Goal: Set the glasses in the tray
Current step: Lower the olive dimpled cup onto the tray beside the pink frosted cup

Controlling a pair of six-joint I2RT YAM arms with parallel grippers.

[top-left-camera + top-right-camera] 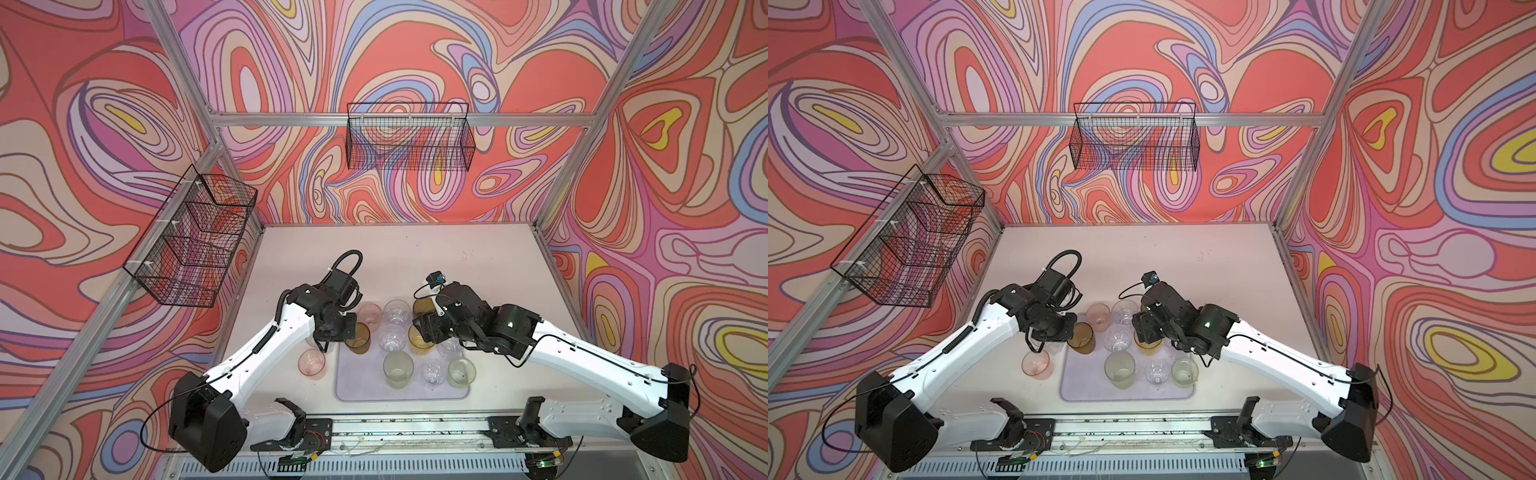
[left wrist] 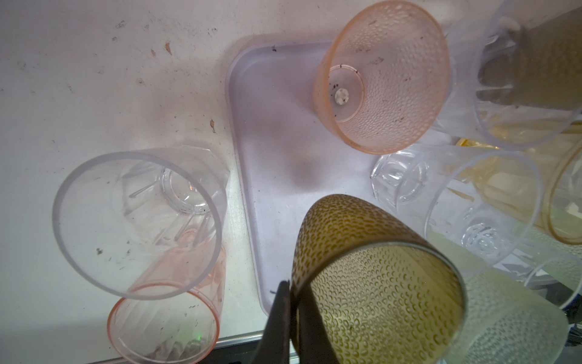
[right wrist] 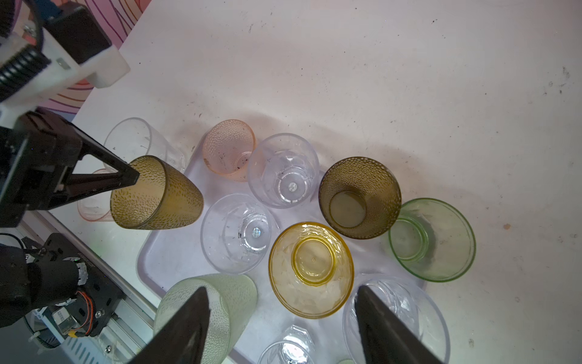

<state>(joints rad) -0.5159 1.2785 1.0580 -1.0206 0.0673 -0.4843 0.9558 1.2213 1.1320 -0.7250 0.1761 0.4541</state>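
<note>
The lilac tray (image 1: 357,384) lies at the table's front middle, and several glasses stand in it: clear, pink (image 1: 370,313), amber (image 3: 310,268), pale green (image 1: 398,370) and olive-brown (image 3: 359,197). My left gripper (image 2: 291,285) is shut on the rim of another olive-brown dimpled glass (image 2: 378,283), which hangs tilted over the tray's left edge (image 1: 358,337). A pink glass (image 1: 311,363) and a clear glass (image 2: 135,223) stand on the table left of the tray. My right gripper (image 3: 282,290) is open above the tray's right half, with nothing between its fingers.
A green glass (image 3: 431,239) stands at the tray's far right corner, under the right arm in both top views. Black wire baskets hang on the left wall (image 1: 191,241) and back wall (image 1: 409,137). A metal rail (image 1: 415,428) runs along the table's front edge.
</note>
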